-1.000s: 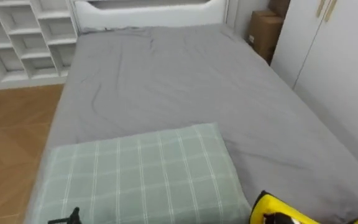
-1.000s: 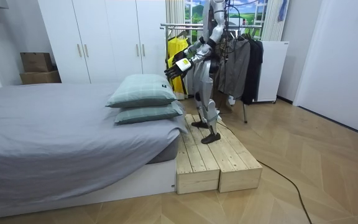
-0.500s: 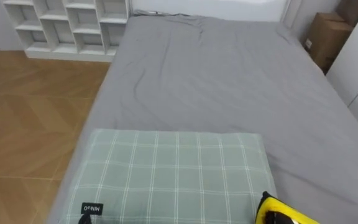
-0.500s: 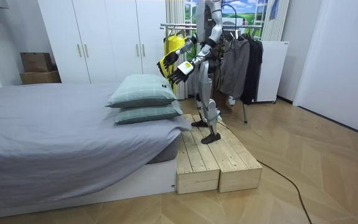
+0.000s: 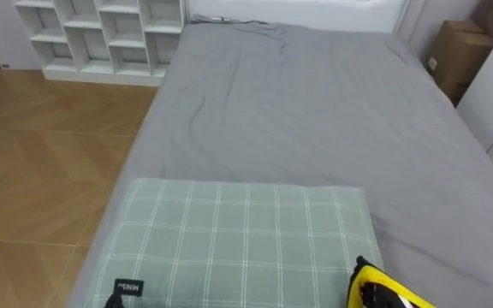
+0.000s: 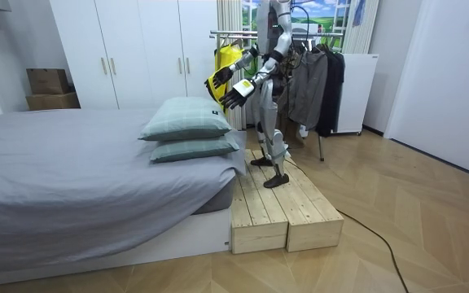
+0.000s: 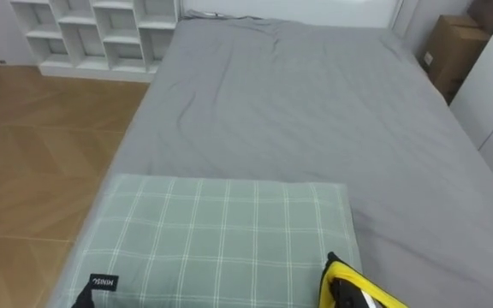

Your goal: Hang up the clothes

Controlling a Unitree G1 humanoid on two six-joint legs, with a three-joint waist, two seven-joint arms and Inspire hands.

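Head eyes: set side by side, looking steeply down from the bed's (image 5: 315, 128) pillow (image 5: 229, 239) end along its length; pillow close, shelves (image 5: 101, 30) far. Room camera: well off, low, facing across the bed toward the rack (image 6: 218, 34). Shared: bed, pillow.

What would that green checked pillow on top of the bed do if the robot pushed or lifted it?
The green checked pillow looks plump, so it would probably dent under a push and feel light for its size. In the room view it lies on a second green pillow, so a shove might slide it off.
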